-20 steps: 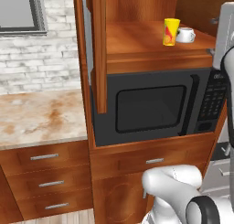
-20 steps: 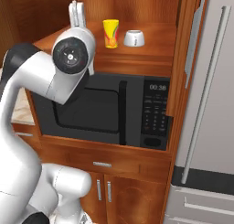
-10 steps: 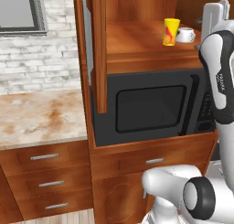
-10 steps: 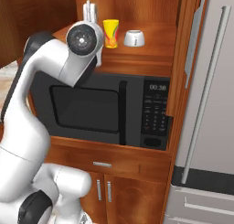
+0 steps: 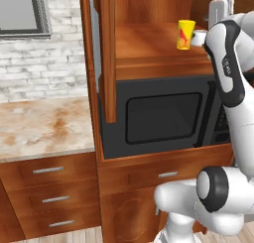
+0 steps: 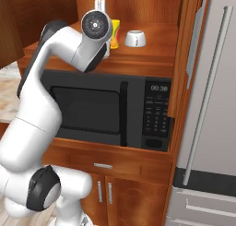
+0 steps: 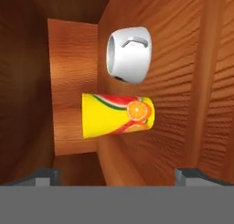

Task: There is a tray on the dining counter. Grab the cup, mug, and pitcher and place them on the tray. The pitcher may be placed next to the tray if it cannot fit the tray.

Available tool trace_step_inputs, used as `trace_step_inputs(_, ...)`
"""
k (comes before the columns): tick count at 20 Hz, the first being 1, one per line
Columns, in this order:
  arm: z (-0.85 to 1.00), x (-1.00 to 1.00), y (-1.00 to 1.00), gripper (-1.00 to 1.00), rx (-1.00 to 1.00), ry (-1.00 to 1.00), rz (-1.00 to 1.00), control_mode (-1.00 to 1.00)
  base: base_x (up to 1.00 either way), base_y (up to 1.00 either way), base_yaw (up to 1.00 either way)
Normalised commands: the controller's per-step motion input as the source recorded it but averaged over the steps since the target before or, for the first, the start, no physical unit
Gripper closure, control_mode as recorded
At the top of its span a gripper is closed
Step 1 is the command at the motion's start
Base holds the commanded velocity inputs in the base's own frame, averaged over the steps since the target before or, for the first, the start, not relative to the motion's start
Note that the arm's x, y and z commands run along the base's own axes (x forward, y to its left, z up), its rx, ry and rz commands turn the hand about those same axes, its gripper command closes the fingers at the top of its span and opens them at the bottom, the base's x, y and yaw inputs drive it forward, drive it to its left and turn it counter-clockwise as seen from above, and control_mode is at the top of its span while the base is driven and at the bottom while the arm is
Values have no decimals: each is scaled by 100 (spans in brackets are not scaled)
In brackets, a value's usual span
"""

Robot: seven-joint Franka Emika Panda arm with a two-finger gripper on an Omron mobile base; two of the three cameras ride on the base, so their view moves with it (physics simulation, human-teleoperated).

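The arm reaches up to a wooden shelf (image 5: pixel 149 46) above a black microwave (image 6: pixel 106 110), where the yellow cup (image 5: pixel 185 34) and the white mug (image 6: pixel 135 38) stand side by side, close but apart. From the hand camera, rolled on its side, the cup (image 7: pixel 118 115) with its orange-slice print sits ahead and between the two dark fingertips (image 7: pixel 43 177), which stand far apart at the bottom corners with nothing between them; the mug (image 7: pixel 129 55) lies just beyond the cup, its handle turned toward the camera. The gripper (image 7: pixel 117 177) is short of the cup and touches neither vessel. From the left base camera the arm's upper link crosses in front of the mug, leaving most of it visible beside the cup. From the right base camera the wrist covers part of the cup (image 6: pixel 114 34), while the mug stands clear to its right. A marble counter (image 5: pixel 44 125) with wooden drawers (image 5: pixel 47 197) lies left of the microwave cabinet, and a grey refrigerator (image 6: pixel 209 110) stands to its right.
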Motion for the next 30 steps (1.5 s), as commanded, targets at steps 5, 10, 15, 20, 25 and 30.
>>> trace_step_inputs(5, -15, 64, -10, -100, 0, 0, 0, -100, 0, 0, 0)
trace_step_inputs(10, -5, 62, -21, -100, 0, 0, 0, -100, 0, 0, 0)
trace_step_inputs(15, 2, 50, -14, -100, 0, 8, 0, -100, 0, 0, 0)
trace_step_inputs(20, 26, 10, -3, -100, 1, 6, 0, -100, 0, 0, 0)
trace_step_inputs(25, 36, 0, -2, -100, 4, 0, 1, -100, 0, 0, 0)
trace_step_inputs(30, 5, 0, 0, -100, 0, 4, 2, -100, 0, 0, 0)
